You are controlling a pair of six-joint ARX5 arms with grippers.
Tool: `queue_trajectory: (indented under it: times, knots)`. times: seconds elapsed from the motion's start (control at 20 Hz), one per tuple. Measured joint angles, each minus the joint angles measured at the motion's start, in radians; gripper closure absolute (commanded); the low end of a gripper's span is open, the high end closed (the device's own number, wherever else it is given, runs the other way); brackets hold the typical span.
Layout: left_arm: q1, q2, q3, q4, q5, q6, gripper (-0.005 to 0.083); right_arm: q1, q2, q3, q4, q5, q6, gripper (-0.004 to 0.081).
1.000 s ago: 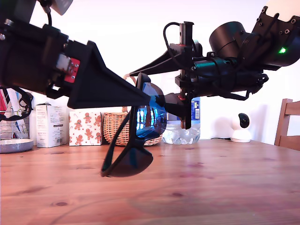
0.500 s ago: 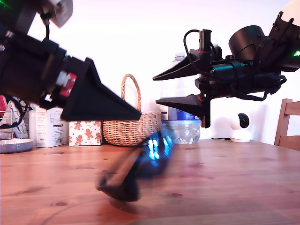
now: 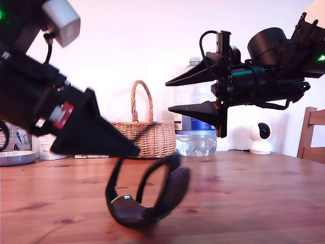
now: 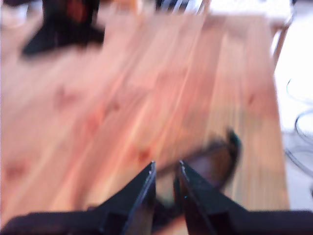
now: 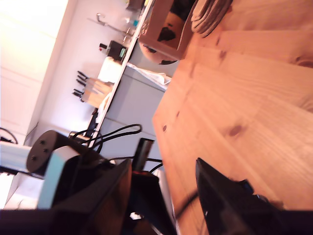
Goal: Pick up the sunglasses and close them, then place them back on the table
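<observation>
Lower centre of the exterior view: the sunglasses (image 3: 147,208) hang over the counter (image 3: 254,203), with a slim temple rising towards the tip of our first gripper (image 3: 133,151). That gripper slants down from the upper left of the frame and ends just above the sunglasses. In the first wrist view its jaws (image 4: 166,169) stand almost together with only a narrow slot between them, and the sunglasses (image 4: 215,164) hang from the jaws over the planks. The jaws pinch the temple. We judge that the low, steep reach is there to work that temple, which looks raised rather than folded flat, so the closing does not appear finished.

Upper right of the exterior view: our second gripper (image 3: 170,96) hangs level and well above the counter, jaws wide apart and empty. The second wrist view (image 5: 161,164) shows the same gap, with bare wood beyond. We read it as parked clear so the first arm has room.

Along the back edge stand a wicker basket (image 3: 147,137), a water bottle (image 3: 195,140) and a small white camera (image 3: 261,138). A chair (image 3: 311,134) shows at the right edge and a dish (image 3: 15,157) at the far left. All are well apart from the sunglasses, and nothing stands between either gripper and them. The risk we see is the sunglasses' tilted perch, since a nudge could tip or slide them.
</observation>
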Motion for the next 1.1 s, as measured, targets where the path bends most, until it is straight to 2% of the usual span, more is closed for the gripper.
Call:
queue_trajectory:
  times: [0.35,0.6,0.75,0.9,1.1]
  knots:
    - [-0.003,0.000,0.000,-0.149,-0.011,0.042,0.0643,0.000,0.000,0.000,0.000,-0.006,-0.003,0.0400]
    - [-0.059,0.000,0.000,-0.179,-0.031,0.047,0.0637,0.000,0.000,0.000,0.000,-0.006,-0.004,0.0400]
    - [-0.083,0.000,0.000,-0.186,-0.097,0.051,0.0603,0.000,0.000,0.000,0.000,-0.006,-0.004,0.0400]
    - [-0.086,0.000,0.000,-0.185,-0.148,0.035,0.0652,0.000,0.000,0.000,-0.034,-0.015,-0.005,0.0400]
    - [-0.086,0.001,0.000,-0.163,-0.159,0.028,0.0775,0.005,0.000,0.000,-0.073,-0.058,-0.019,0.0400]
